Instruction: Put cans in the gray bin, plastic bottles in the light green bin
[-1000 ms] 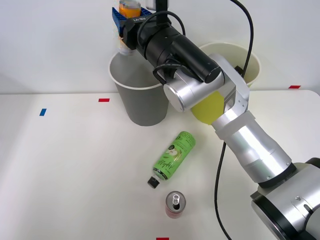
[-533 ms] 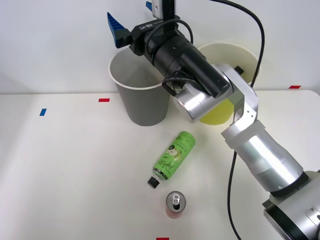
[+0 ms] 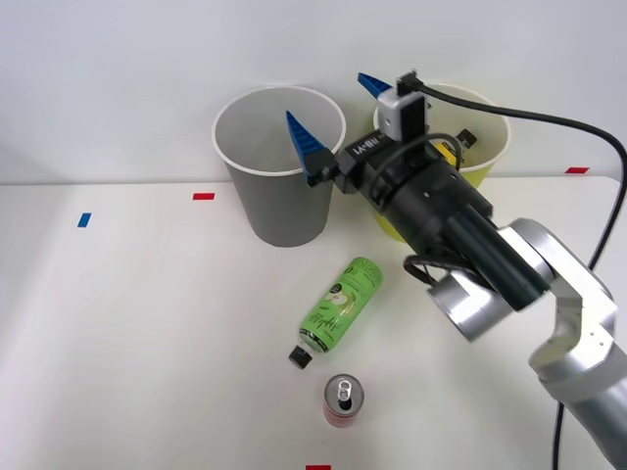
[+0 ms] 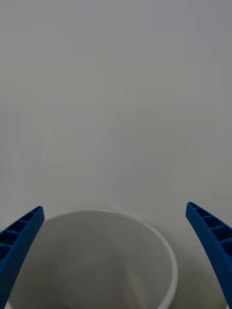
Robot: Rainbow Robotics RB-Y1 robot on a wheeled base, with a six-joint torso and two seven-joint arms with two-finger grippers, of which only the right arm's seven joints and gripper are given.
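Lower now than half a second ago, the right gripper [image 3: 338, 120] has swung down and toward the robot's right, from above the gray bin [image 3: 279, 211] to the gap between that bin's rim and the light green bin [image 3: 486, 116]. Its blue fingers [image 4: 18, 241] are spread wide apart and hold nothing; the orange can it carried a second ago is gone from them. From the wrist, the gray bin's white rim sits between the two fingers. On the desk [image 3: 127, 333], the green-labelled bottle [image 3: 339, 309] lies on its side in front of the gray bin, black cap toward the robot. Just beside that cap stands the red can [image 3: 344, 399], upright, silver top up.
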